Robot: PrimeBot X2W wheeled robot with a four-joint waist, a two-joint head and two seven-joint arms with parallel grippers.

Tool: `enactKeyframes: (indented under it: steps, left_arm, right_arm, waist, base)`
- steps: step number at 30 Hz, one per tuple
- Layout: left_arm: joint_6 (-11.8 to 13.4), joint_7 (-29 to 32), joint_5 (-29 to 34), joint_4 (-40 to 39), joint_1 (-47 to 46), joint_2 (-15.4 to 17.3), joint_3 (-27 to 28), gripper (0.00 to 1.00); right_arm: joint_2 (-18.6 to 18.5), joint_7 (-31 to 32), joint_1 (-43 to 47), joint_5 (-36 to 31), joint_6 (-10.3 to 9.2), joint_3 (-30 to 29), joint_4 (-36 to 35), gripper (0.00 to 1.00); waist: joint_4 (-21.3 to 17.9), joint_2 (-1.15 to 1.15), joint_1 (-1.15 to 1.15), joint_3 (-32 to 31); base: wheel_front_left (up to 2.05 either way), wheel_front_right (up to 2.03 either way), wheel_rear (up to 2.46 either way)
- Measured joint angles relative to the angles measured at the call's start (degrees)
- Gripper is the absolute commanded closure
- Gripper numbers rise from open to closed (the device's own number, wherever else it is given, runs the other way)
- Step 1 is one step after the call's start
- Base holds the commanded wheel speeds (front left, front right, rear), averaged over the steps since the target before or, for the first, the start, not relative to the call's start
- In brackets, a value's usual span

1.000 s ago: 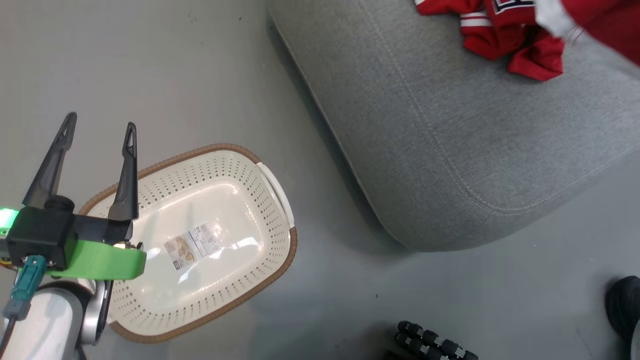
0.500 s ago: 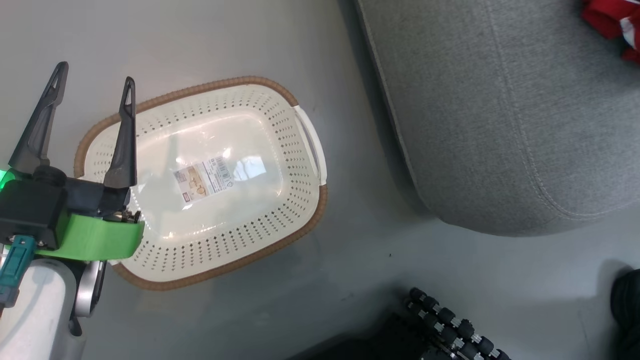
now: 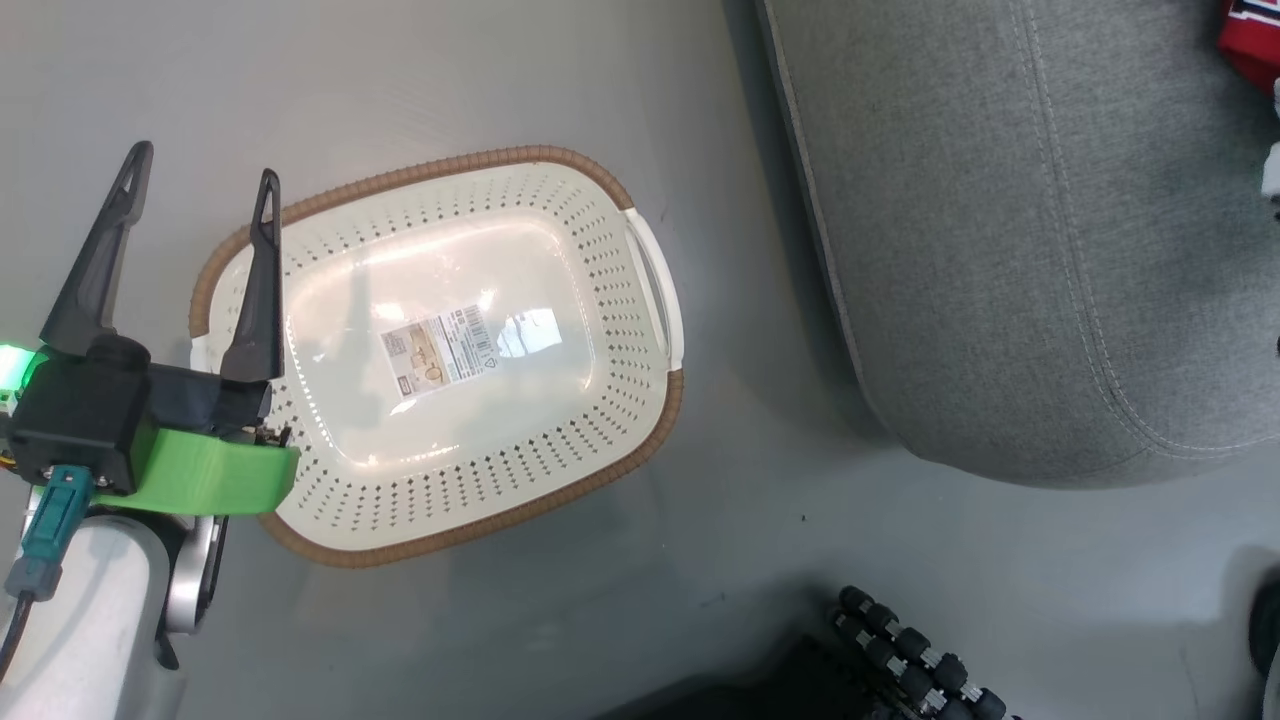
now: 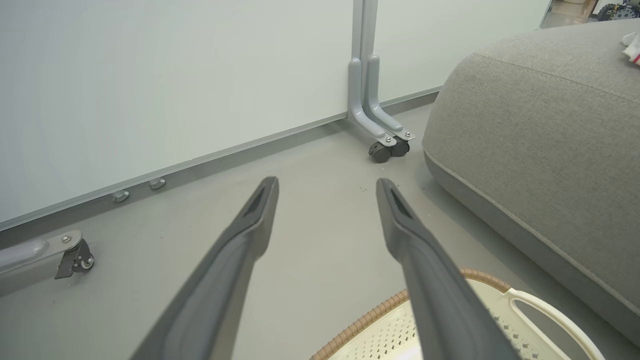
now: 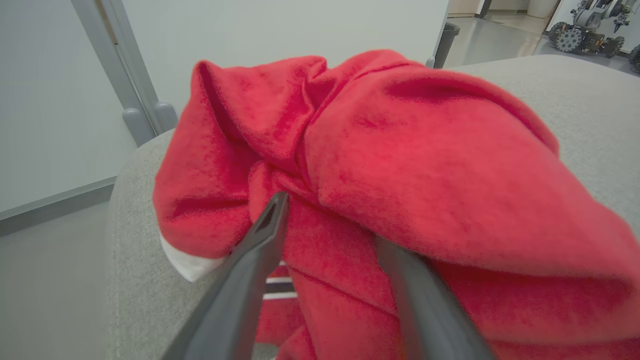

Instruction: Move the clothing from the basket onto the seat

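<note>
All red clothing point(image 5: 400, 150) heaped on seat point(image 3: 1000, 250); basket point(image 3: 640, 250) empty on floor; right gripper point(image 5: 332, 220) fingers apart, cloth draped over one; left gripper point(image 3: 204, 165) spread above basket rim. Likely final release: next, withdraw without snagging.

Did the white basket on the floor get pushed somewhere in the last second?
No. The basket keeps about the same gap and angle to the seat beside it. The whole head view shifted, so the camera turned, not the basket.
</note>
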Motion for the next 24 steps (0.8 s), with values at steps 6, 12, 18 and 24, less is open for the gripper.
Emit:
enactKeyframes:
  steps: [6, 12, 18, 24]
  left_arm:
    - [0.5, -2.0, -1.4, 3.3, 1.7, -2.1, -0.6, 0.0]
    - [1.9, -3.7, -2.7, 6.6, 4.9, -3.9, -0.2, 0.0]
    - [3.1, -5.0, -4.2, 9.4, 7.0, -5.6, 0.4, 0.0]
    - [4.1, -5.8, -4.7, 11.5, 8.9, -7.4, 0.8, 0.0]
  right_arm:
    - [4.7, 0.0, 10.0, -3.7, -0.01, -3.6, -8.6, 0.0]
    - [9.3, 0.0, 19.5, -7.5, -0.01, -4.4, -18.9, 0.0]
    - [12.3, 0.0, 26.6, -10.8, -0.01, -1.4, -27.0, 0.0]
    - [13.9, 0.0, 31.4, -12.4, -0.01, 2.9, -31.3, 0.0]
  waist:
    - [-0.1, 0.0, 0.0, -4.6]
    - [0.1, 0.0, -0.01, -9.8]
    - [0.9, 0.0, -0.01, -15.1]
    - [2.3, 0.0, -0.01, -20.1]
  base:
    - [0.0, 0.0, 0.0]
    - [0.0, 0.0, 0.0]
    - [0.0, 0.0, 0.0]
    - [0.0, 0.0, 0.0]
